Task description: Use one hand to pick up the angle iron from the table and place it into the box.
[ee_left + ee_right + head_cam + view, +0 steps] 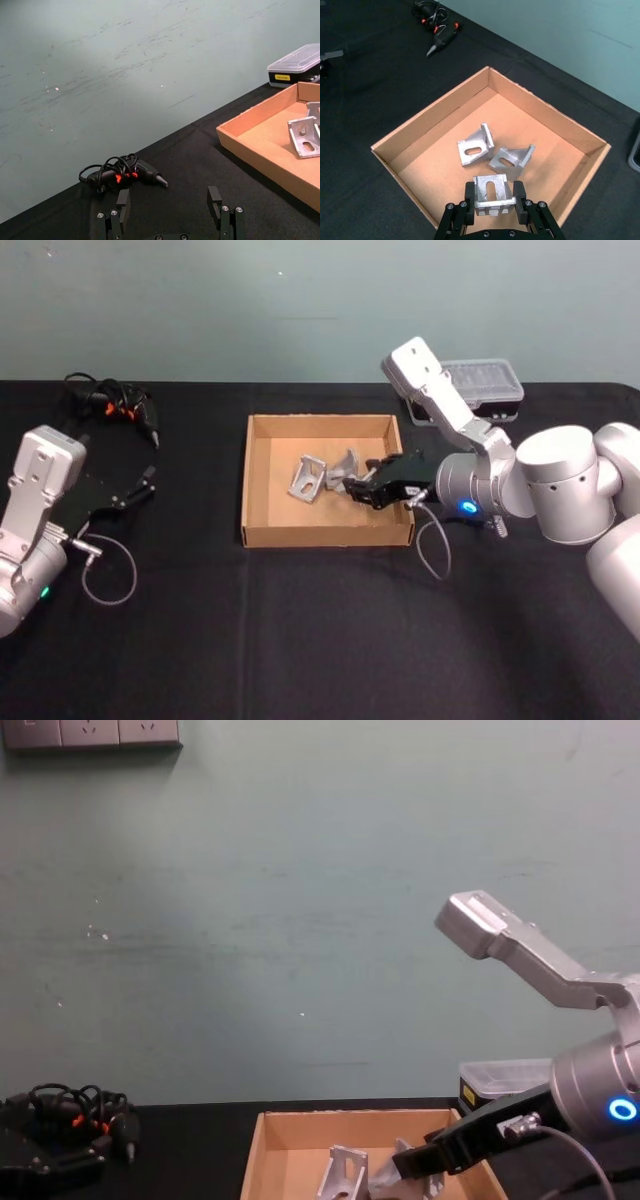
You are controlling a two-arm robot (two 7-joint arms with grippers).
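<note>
- Right gripper (pixel 493 200) is clamped on an angle iron (pixel 491 194), hanging over the box (pixel 427 118) just inside its right wall.
- Looks like the drop-off step; next it just needs to lower a bit and let go.
- Two other brackets (pixel 475 145) sit mid-box, so the bare floor near the right wall looks safest.
- Left gripper (pixel 171 209) is parked wide open over the table (pixel 300 640), well apart.

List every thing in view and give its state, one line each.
Right gripper: shut on a bracket, above the box.
Held bracket: gripped, not yet released.
Two brackets: lying inside the box.
Box: open-topped.
Left gripper: open, empty.
Plastic case: lid closed.
</note>
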